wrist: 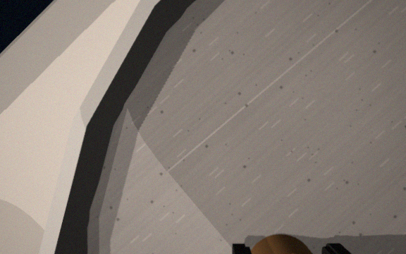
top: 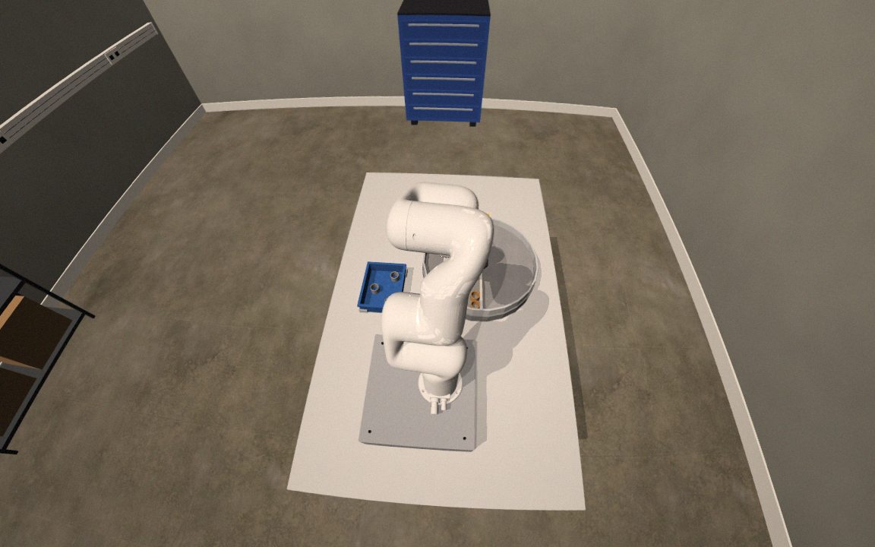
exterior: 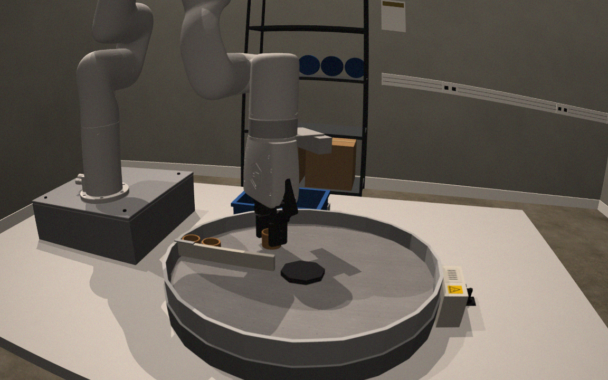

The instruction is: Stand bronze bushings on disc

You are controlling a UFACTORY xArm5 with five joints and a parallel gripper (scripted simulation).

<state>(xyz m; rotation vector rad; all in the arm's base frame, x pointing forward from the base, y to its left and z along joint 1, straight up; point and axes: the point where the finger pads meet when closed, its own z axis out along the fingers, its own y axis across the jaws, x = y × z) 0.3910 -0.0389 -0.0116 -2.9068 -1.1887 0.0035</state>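
Bronze bushing [exterior: 265, 239] [wrist: 280, 245] is pinched between the fingers of my gripper [exterior: 269, 235] [wrist: 287, 249], roughly upright. It's inside the turntable's rim wall [exterior: 301, 350] [wrist: 94, 141], over the disc [top: 512, 272] [exterior: 367, 283] [wrist: 294, 123], on the crate side, off the black hub [exterior: 302, 272]. Can't tell if its lower end touches the disc.

Two more bronze bushings [top: 475, 295] [exterior: 211, 242] are at the rim end of the pale bar [top: 482, 289] [exterior: 230, 255], beside each other, open ends up. The bar hides their lower parts in the exterior view.

Blue crate [top: 361, 292] [exterior: 313, 190] is on the table [top: 529, 442] [exterior: 500, 245] next to the turntable and looks level. Two steel bushings [top: 394, 276] [top: 374, 288] are in it, apart. My arm covers one crate corner from the top, so can't confirm every guide. Control box [exterior: 452, 304] is just outside the rim.
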